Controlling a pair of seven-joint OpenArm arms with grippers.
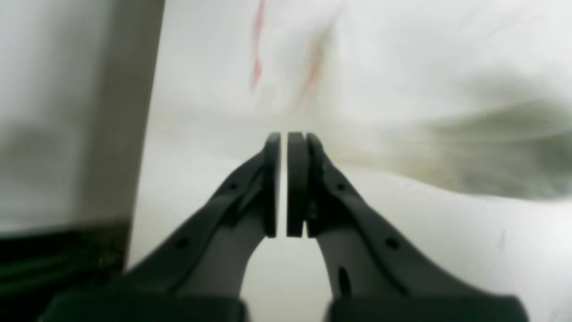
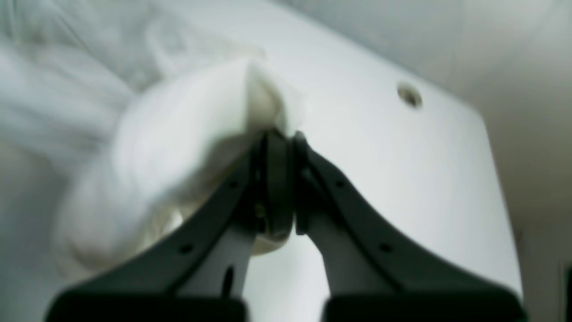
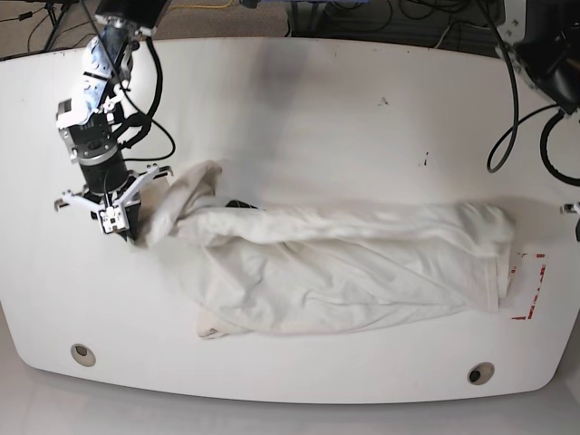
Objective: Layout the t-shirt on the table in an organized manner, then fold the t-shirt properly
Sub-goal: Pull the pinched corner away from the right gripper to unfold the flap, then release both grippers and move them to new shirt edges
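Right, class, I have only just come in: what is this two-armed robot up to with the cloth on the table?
The right tool is shut on one end of the white t-shirt, pulling it out toward one end of the white table. The shirt lies stretched but rumpled across the tabletop, not yet flat or folded. The left tool is nearly shut and holds nothing, near the red tape rectangle.

The white t-shirt [image 3: 344,263] lies crumpled and stretched long across the white table [image 3: 299,109], one end touching the red tape rectangle [image 3: 533,288].
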